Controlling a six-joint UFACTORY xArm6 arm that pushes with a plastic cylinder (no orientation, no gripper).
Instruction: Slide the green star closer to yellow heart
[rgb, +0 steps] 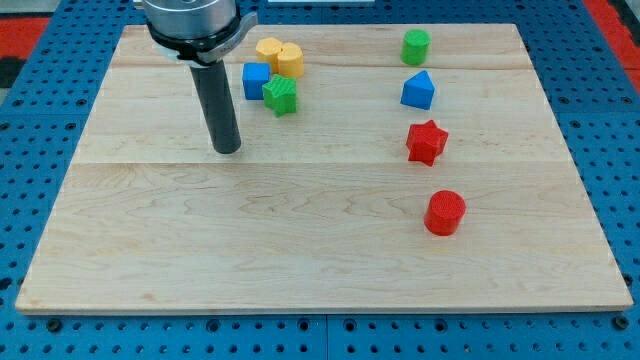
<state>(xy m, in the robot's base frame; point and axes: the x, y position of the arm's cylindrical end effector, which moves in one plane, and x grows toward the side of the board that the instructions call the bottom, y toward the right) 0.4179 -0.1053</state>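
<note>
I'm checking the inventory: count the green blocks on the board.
2. The green star sits at the view's upper left, touching the blue cube, below the yellow heart. The green cylinder stands at the view's top right. None seem hidden.

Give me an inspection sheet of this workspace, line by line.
Surface: wooden board, flat, on blue pegboard.
Job's things: green star at the view's top left, touching the blue cube; yellow heart just above it.
Clutter: green cylinder, blue block, red star, red cylinder down the view's right.
Claw: none; my tip sits left of and below the green star, apart.
Cables: nothing seen.
Surroundings: red edges at top corners.
</note>
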